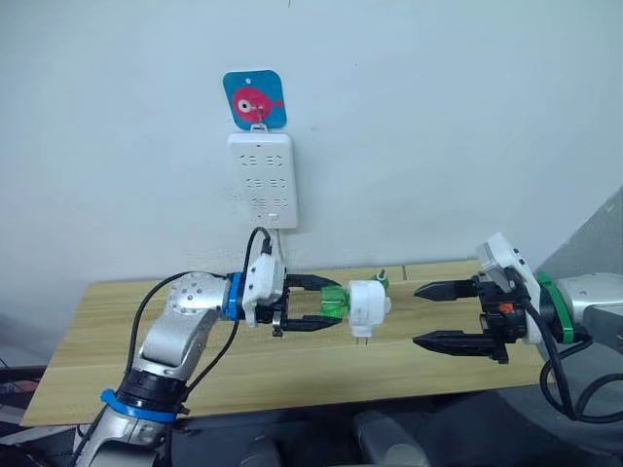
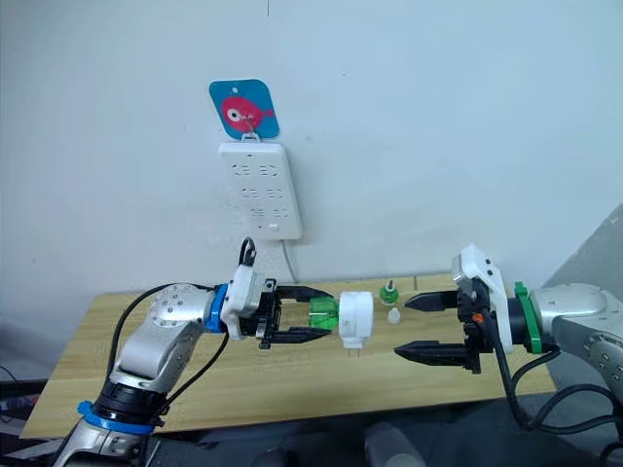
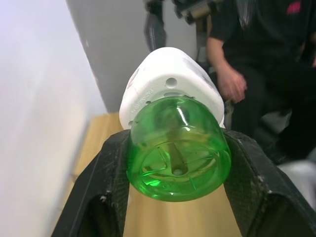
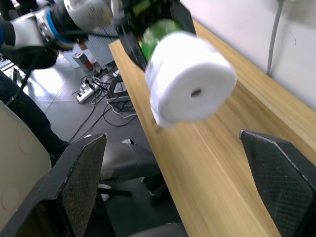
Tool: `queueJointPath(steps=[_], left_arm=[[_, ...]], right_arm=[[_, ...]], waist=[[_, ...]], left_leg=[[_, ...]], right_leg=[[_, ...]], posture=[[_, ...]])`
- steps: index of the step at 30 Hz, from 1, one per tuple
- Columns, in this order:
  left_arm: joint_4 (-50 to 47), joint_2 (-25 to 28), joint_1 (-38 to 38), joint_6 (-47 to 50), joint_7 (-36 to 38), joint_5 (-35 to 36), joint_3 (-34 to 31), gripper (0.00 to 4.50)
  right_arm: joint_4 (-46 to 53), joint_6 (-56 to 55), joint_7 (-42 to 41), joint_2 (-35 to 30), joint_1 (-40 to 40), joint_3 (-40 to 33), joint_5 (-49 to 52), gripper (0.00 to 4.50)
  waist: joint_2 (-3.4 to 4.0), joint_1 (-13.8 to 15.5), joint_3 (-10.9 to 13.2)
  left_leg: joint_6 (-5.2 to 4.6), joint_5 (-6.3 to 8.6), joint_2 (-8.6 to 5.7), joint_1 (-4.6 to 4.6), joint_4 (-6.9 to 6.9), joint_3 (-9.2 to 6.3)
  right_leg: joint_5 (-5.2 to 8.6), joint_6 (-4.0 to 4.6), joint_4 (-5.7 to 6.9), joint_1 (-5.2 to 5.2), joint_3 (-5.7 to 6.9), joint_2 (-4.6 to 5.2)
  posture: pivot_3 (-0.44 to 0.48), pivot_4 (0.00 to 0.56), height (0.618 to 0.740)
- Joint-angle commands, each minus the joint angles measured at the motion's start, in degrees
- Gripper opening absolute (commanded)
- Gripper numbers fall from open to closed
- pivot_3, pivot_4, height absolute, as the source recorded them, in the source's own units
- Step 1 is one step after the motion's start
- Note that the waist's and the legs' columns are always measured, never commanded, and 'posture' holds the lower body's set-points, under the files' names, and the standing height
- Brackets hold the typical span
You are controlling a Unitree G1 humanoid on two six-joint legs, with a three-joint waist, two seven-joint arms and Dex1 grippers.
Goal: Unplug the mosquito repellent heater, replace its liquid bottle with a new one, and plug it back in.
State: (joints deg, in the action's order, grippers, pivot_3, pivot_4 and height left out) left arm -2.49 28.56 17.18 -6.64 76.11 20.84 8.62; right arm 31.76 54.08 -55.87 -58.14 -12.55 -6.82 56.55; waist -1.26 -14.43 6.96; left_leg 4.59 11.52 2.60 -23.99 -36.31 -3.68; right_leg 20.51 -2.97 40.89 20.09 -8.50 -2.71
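Observation:
The white mosquito repellent heater [image 1: 368, 305] hangs in the air over the wooden table [image 1: 146, 350], its two prongs pointing down. A green liquid bottle [image 3: 177, 148] is screwed into its left end. My left gripper [image 1: 336, 303] is shut on that bottle, one finger on each side. My right gripper [image 1: 419, 315] stands open a short way to the right of the heater, facing its vent hole [image 4: 196, 92] and touching nothing. Another small green bottle [image 2: 388, 291] stands on the table behind, with a white cap [image 2: 394, 315] beside it.
A tall white power strip [image 1: 261, 180] hangs on the wall under a blue fish hook [image 1: 254, 99], its cord dropping behind the table. A person in black [image 3: 256, 59] sits off to the right. Cables [image 4: 98, 94] lie on the floor beyond the table edge.

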Motion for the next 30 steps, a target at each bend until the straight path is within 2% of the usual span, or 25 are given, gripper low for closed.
queueJointPath(steps=[1, 5, 10, 20, 30], left_arm=[[2.64, -2.03, 0.68, -15.74, 1.32, -1.86, -1.04, 2.23], [6.96, -3.44, 1.64, -27.09, 2.21, -2.49, -0.63, 2.23], [10.39, -2.95, 1.91, -33.75, 3.04, -2.55, 0.45, 2.23], [11.6, -3.11, 2.26, -36.86, 1.56, -2.2, 1.67, 2.23], [12.32, -3.13, 2.77, -37.56, 0.59, -1.92, 2.41, 2.23]], right_arm=[[1.27, 0.19, -0.45, 0.78, -2.88, 1.05, 1.08, 4.5], [0.69, 1.16, 1.49, 3.18, -6.64, 4.76, 0.03, 4.5], [-1.02, 2.82, 3.96, 6.13, -10.81, 7.45, -0.77, 4.5], [-1.02, 3.07, 5.03, 10.37, -14.01, 12.69, -4.34, 4.5], [-1.3, 3.69, 3.37, 11.52, -14.81, 15.6, -6.42, 4.5]], waist=[[0.0, -0.01, -0.01], [0.0, -0.09, -0.01], [0.0, -0.12, -0.01], [0.0, -0.16, -0.01], [0.0, -0.15, -0.01]], left_leg=[[0.0, 0.0, 0.0, 0.01, 0.0, 0.03], [0.0, 0.0, 0.01, 0.03, 0.0, 0.14], [0.0, 0.0, 0.01, 0.02, 0.0, 0.15], [-0.01, 0.0, 0.02, 0.0, 0.01, 0.09], [-0.01, 0.0, 0.02, 0.0, 0.0, 0.07]], right_leg=[[0.0, 0.0, 0.0, -0.01, -0.03, 0.0], [-0.01, -0.02, 0.0, 0.02, -0.15, 0.01], [-0.02, -0.04, 0.01, 0.05, -0.16, 0.01], [-0.02, -0.04, 0.02, 0.06, -0.11, 0.01], [-0.02, -0.04, 0.03, 0.05, -0.08, 0.0]], posture=[[-0.257, 0.047, 0.733], [-0.254, 0.05, 0.733], [-0.249, 0.05, 0.733], [-0.246, 0.05, 0.733], [-0.245, 0.051, 0.733]])
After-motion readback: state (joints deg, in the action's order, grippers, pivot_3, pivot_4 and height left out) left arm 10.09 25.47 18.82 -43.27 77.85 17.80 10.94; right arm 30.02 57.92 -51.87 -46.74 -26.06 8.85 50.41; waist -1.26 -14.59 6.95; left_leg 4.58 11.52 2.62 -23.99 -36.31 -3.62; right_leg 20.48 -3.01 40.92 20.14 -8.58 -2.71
